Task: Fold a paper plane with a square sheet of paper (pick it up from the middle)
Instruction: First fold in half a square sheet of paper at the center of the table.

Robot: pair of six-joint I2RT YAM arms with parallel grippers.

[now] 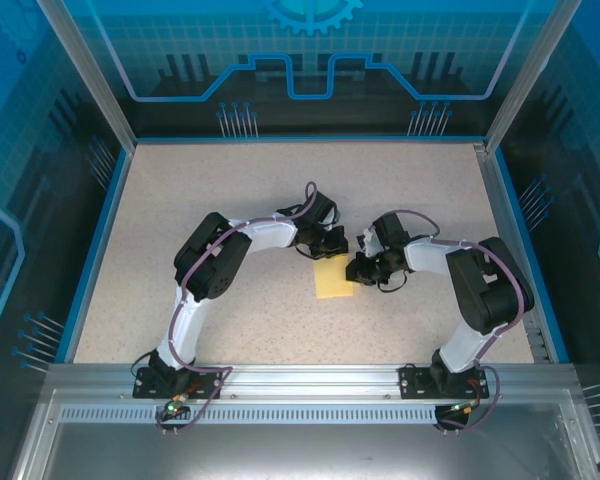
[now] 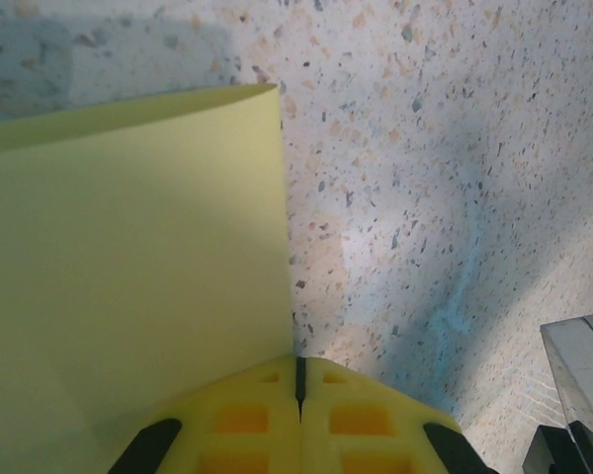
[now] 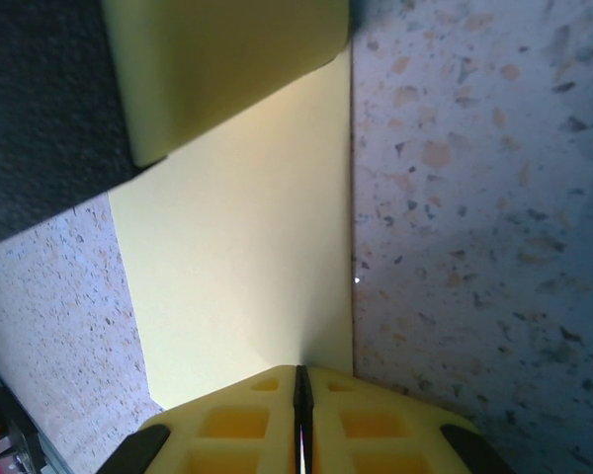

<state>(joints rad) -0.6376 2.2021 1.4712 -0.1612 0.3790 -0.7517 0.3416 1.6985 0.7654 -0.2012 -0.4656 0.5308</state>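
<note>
The square sheet of paper (image 1: 332, 281) lies pale yellow on the speckled table (image 1: 230, 200) between the two arms. My left gripper (image 1: 331, 246) is at its far edge. In the left wrist view the sheet (image 2: 128, 276) spreads out to the left, and its right edge runs straight into the closed jaw line of the left gripper (image 2: 298, 363), shut on that edge. My right gripper (image 1: 359, 270) stands at the sheet's right side. In the right wrist view the right gripper (image 3: 301, 371) is shut, its tips down on the paper (image 3: 237, 247). A left finger pad (image 3: 227, 59) rests over the sheet's far end.
Blue-edged walls with metal posts (image 1: 100, 90) ring the table. An aluminium rail (image 1: 300, 378) with both arm bases runs along the near edge. Bare tabletop lies left, right and beyond the paper.
</note>
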